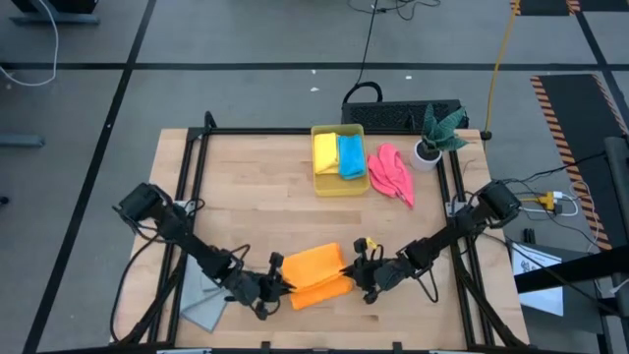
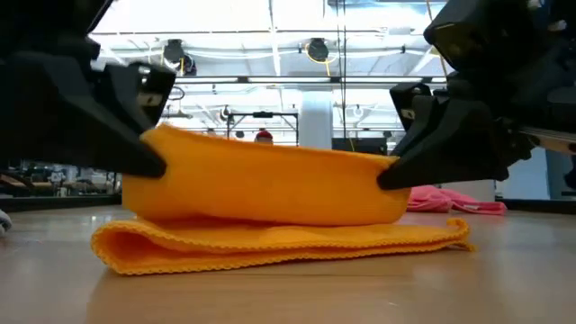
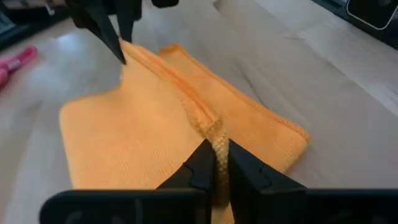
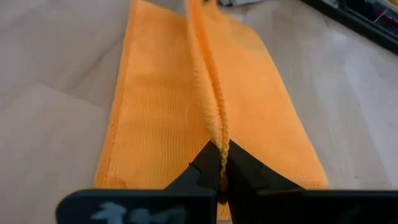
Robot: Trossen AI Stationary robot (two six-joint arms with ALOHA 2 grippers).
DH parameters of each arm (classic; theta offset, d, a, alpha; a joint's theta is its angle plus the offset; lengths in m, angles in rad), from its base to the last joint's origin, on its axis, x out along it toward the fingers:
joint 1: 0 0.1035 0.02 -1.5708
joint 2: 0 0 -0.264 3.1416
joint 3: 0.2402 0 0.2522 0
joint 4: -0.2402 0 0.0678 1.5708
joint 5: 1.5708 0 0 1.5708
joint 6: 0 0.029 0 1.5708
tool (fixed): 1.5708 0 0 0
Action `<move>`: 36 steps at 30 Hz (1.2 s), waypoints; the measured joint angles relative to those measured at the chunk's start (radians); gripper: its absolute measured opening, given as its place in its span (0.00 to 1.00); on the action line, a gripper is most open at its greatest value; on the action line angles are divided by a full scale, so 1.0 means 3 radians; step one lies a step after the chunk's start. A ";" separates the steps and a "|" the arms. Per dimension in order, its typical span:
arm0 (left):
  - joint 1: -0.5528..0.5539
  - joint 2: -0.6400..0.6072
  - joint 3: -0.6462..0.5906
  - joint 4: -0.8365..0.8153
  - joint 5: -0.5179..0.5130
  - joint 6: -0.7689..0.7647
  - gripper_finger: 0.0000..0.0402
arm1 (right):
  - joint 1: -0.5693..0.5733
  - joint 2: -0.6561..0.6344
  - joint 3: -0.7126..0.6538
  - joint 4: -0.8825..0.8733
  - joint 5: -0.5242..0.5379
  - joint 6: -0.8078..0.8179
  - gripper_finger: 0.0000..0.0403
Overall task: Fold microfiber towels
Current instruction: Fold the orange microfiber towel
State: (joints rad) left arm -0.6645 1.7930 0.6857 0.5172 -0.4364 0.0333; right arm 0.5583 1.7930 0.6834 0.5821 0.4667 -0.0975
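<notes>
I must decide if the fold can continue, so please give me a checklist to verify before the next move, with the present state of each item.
1. Left gripper pinches edge of orange towel: ok.
2. Right gripper pinches opposite edge: ok.
3. Lifted layer is above the flat layer, not dragging: ok.
4. Lower layer lies flat on table: ok.
5. Pink towel lies apart from the fold: ok.
6. Final edge alignment: cannot tell.

The orange towel [image 1: 316,272] lies half folded near the front edge, its upper layer lifted. Yellow towel [image 1: 324,152] and blue towel [image 1: 350,155] sit folded together. Pink towel [image 1: 391,173] lies crumpled; grey towel [image 1: 204,303] lies front-left.
</notes>
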 joint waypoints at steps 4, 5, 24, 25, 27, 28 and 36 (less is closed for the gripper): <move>0.0004 0.0033 0.0000 0.0003 0.0093 -0.0155 0.14 | 0.0000 0.0003 -0.0003 -0.0006 0.0000 -0.0029 0.01; 0.0004 0.0024 0.0000 0.0005 0.0116 -0.0161 0.16 | 0.0000 0.0002 -0.0003 -0.0007 0.0000 -0.0029 0.01; -0.0015 -0.0639 0.0051 -0.0868 -0.0030 -0.0761 0.44 | -0.0001 -0.0002 -0.0001 0.0350 -0.0275 -0.0077 0.01; -0.0005 -0.0651 0.0051 -0.0912 -0.0075 -0.0764 0.44 | 0.0000 -0.0003 -0.0001 0.0398 -0.0350 -0.0076 0.01; 0.0029 -0.0644 0.0051 -0.1007 -0.0101 -0.0765 0.44 | 0.0015 -0.0004 -0.0001 0.0474 -0.0429 -0.0077 0.01; 0.0054 -0.0643 0.0050 -0.1050 -0.0110 -0.0792 0.44 | 0.0027 -0.0004 0.0000 0.0491 -0.0430 -0.0082 0.01; 0.0200 -0.0457 -0.0042 -0.1108 0.0006 -0.1135 0.44 | 0.0185 -0.0036 0.0000 0.0427 -0.0435 -0.0192 0.01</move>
State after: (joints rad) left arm -0.6044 1.6558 0.6731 0.1848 -0.4346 -0.3073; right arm 0.6139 1.7822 0.6834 0.7102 0.3363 -0.1550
